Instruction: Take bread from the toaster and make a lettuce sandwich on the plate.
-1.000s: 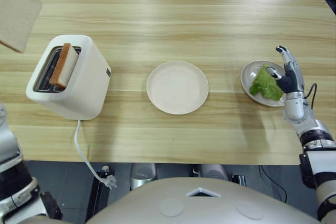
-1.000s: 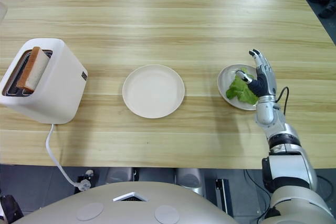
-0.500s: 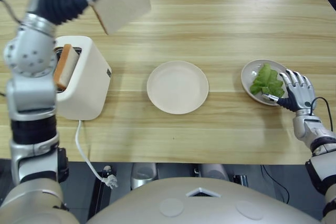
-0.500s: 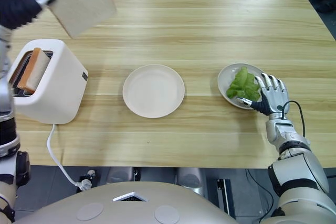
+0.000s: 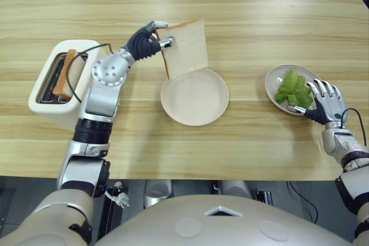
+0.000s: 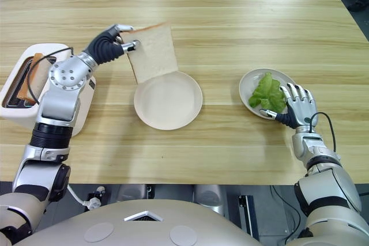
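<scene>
Pale crumb with a thin brown crust: one bread slice (image 5: 185, 47), pinched at its upper left corner by the fingers (image 5: 155, 33) of my left hand (image 5: 144, 41). It hung tilted on edge, its lower edge over the far rim of the plate (image 5: 196, 108), not yet laid flat. I judged it light, soft and apt to fold or tear. A gentle pinch at the crust suited it, and it should be lowered flat, not dropped.

Second slice (image 5: 64, 73): it stood upright in the toaster (image 5: 55, 105), at the left of the worktop (image 5: 230, 4). Its top edge stood proud of the slot, which I judged the place to take hold.

Lettuce (image 5: 291, 87): green leaves lay in a small dish (image 5: 271, 82), right of the plate and apart from it. I judged them limp, light and possibly slippery, best gathered from above.

Right hand (image 5: 324, 101): it lay at the dish's near right rim, fingers spread, uncurled and closed on nothing.
</scene>
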You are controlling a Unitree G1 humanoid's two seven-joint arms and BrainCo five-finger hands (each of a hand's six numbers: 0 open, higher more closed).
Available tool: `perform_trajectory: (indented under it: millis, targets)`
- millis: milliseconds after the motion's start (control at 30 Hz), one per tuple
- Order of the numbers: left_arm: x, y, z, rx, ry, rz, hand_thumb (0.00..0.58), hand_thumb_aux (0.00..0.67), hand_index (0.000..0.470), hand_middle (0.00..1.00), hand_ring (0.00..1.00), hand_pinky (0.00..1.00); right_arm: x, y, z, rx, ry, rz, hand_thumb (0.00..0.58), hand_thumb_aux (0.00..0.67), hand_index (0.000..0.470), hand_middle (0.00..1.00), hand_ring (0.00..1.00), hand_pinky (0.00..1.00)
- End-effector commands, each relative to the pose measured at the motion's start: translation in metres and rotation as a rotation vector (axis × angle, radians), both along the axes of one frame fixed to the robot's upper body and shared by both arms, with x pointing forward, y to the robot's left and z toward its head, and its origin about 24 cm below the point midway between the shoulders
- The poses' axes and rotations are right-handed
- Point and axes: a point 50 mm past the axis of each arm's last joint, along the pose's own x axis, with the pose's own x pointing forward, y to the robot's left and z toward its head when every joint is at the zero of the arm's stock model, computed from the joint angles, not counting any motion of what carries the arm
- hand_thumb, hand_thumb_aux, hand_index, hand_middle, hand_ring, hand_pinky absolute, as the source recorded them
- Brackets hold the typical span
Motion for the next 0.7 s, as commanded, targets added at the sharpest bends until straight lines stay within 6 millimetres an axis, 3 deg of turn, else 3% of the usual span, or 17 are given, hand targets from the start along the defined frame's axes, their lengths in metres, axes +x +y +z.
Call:
perform_trajectory:
  millis: [33,67,100,200,333,433,467,700]
  targets:
    - [-0.003,0.003,-0.03,0.034,0.12,0.004,0.58,0.67,0.46,1.0,1.0,1.0,0.002,0.003,-0.001,0.014,0.018,0.012,0.216,0.139,0.096,0.0,0.0,0.0]
    - [-0.004,0.002,-0.035,0.041,0.138,-0.006,0.58,0.67,0.46,1.0,1.0,1.0,0.002,0.003,-0.001,0.015,0.019,0.013,0.441,0.342,0.235,0.0,0.0,0.0]
    - [-0.004,0.001,-0.04,0.052,0.157,-0.015,0.58,0.67,0.46,1.0,1.0,1.0,0.002,0.002,-0.001,0.014,0.026,0.013,0.441,0.342,0.235,0.0,0.0,0.0]
    - [-0.008,-0.003,-0.061,0.123,0.236,-0.074,0.58,0.67,0.46,1.0,1.0,1.0,0.003,0.003,-0.004,-0.006,0.074,0.021,0.534,0.481,0.33,0.0,0.0,0.0]
    - [-0.007,-0.006,-0.076,0.165,0.29,-0.101,0.58,0.67,0.46,1.0,1.0,1.0,0.002,0.005,-0.007,-0.004,0.109,0.027,0.541,0.497,0.341,0.0,0.0,0.0]
    - [-0.004,-0.008,-0.083,0.159,0.31,-0.099,0.58,0.67,0.46,1.0,1.0,1.0,0.003,0.006,-0.009,0.008,0.127,0.031,0.559,0.544,0.373,0.0,0.0,0.0]
    - [-0.002,-0.01,-0.084,0.155,0.315,-0.1,0.58,0.67,0.46,1.0,1.0,1.0,0.003,0.007,-0.009,0.009,0.127,0.032,0.58,0.67,0.46,0.0,0.0,0.0]
    - [-0.002,-0.019,-0.092,0.128,0.335,-0.133,0.58,0.67,0.46,1.0,1.0,1.0,0.006,0.008,-0.005,0.005,0.091,0.047,0.58,0.67,0.46,0.0,0.0,0.0]
